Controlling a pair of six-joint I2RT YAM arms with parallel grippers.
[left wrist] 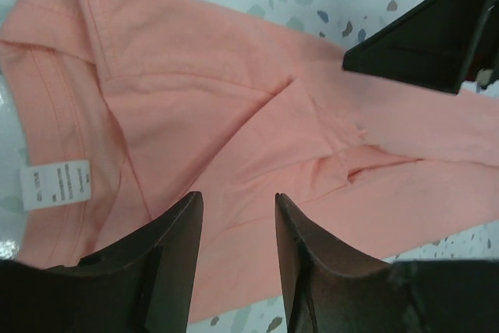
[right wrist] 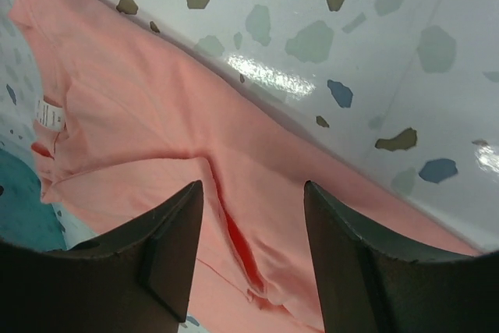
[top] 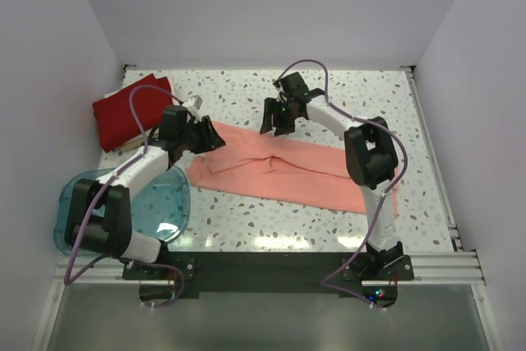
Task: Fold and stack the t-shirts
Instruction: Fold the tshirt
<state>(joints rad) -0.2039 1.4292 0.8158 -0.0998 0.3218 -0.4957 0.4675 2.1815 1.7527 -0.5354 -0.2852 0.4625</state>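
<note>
Salmon-pink t-shirt [top: 288, 172] under left hand [left wrist: 238, 202] and right hand [right wrist: 253, 189], both spread and empty; red t-shirt [top: 123, 113], blue tub [top: 168, 203] nearby.

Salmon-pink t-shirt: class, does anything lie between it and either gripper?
Nothing visible does. The left gripper and right gripper hang open just above the salmon-pink t-shirt; both wrist views show its cloth directly beneath, uncovered.

Left arm [top: 140, 168], right arm [top: 330, 117]: jaws apart.
</note>
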